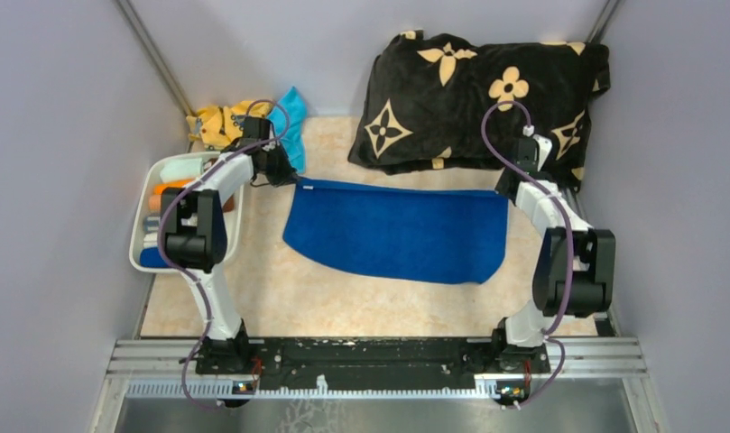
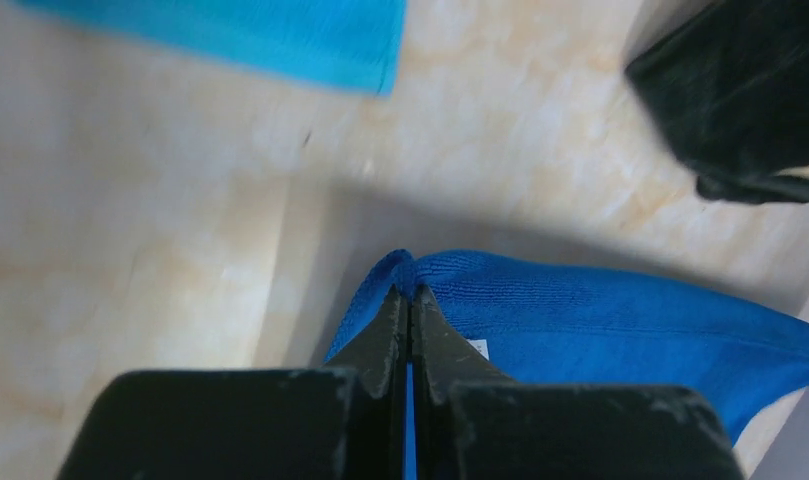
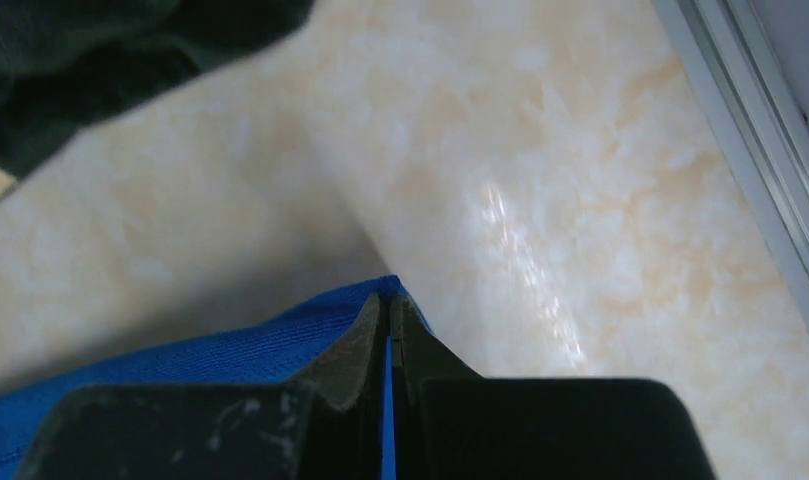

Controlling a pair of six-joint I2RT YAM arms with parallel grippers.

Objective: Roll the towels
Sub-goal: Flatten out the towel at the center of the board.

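Dark blue towel (image 1: 397, 233) lies spread across mid counter (image 1: 343, 302), long side running L-R. Its two far corners are pinched: left gripper (image 2: 410, 300) clenched on the far-left corner, right gripper (image 3: 385, 305) clenched on the far-right one. Both corners sit a bit off the surface w/ shadow under them. Light cyan towel (image 1: 291, 122) is bunched at far left, beside a yellow printed cloth (image 1: 218, 122). White basket (image 1: 144, 257) at left edge holds a few rolled items. Black flowered cushion (image 1: 487, 95) is at far right.
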